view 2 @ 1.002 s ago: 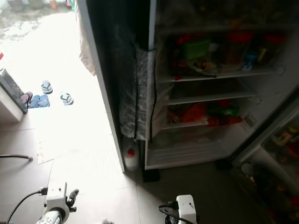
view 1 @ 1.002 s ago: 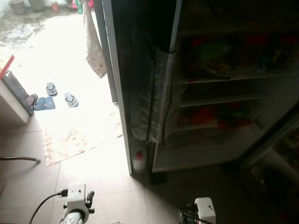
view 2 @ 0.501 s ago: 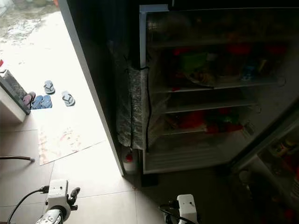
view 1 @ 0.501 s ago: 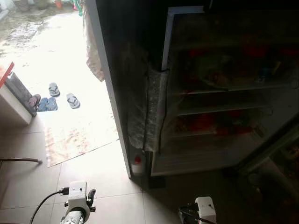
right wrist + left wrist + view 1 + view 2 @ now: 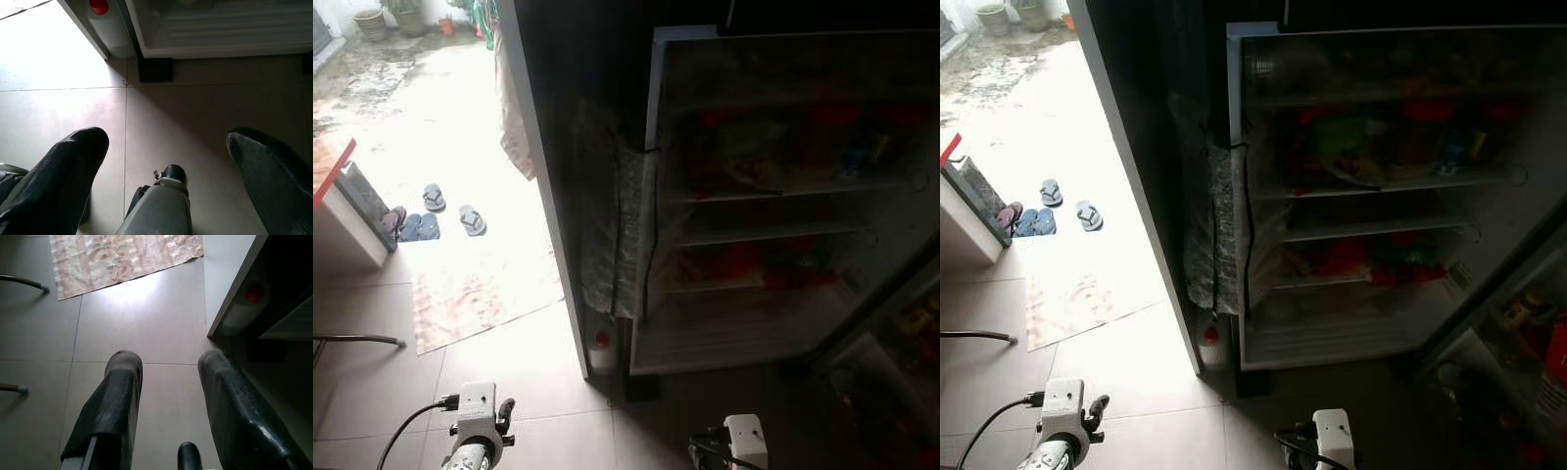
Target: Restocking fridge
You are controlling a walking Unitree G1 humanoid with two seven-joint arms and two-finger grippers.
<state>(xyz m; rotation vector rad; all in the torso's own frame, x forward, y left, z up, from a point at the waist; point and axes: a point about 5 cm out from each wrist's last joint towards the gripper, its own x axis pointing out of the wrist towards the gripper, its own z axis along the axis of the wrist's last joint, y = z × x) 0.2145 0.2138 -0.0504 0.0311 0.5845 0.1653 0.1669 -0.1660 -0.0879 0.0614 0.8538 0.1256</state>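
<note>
The fridge (image 5: 1381, 186) stands open ahead of me, its solid shelves (image 5: 1381, 227) holding red and green packets and bottles in dim light. Its door (image 5: 1503, 333) swings out at the right with items in its racks. Both arms hang low at the bottom of the eye views. My left gripper (image 5: 166, 364) is open over bare floor tiles, nothing between its fingers (image 5: 115, 396). My right gripper (image 5: 168, 142) is also open and empty, pointing at the floor before the fridge's base (image 5: 220, 29).
A white jug with a red cap (image 5: 1210, 343) stands on the floor between the door frame (image 5: 1141, 196) and the fridge. A patterned mat (image 5: 1087, 299) and several sandals (image 5: 1043, 206) lie in the bright doorway. A metal chair leg (image 5: 357, 340) is at left.
The camera has tilted up and shifted slightly, so the fridge's top shelf and door racks show more. Both arms stay hanging as before.
</note>
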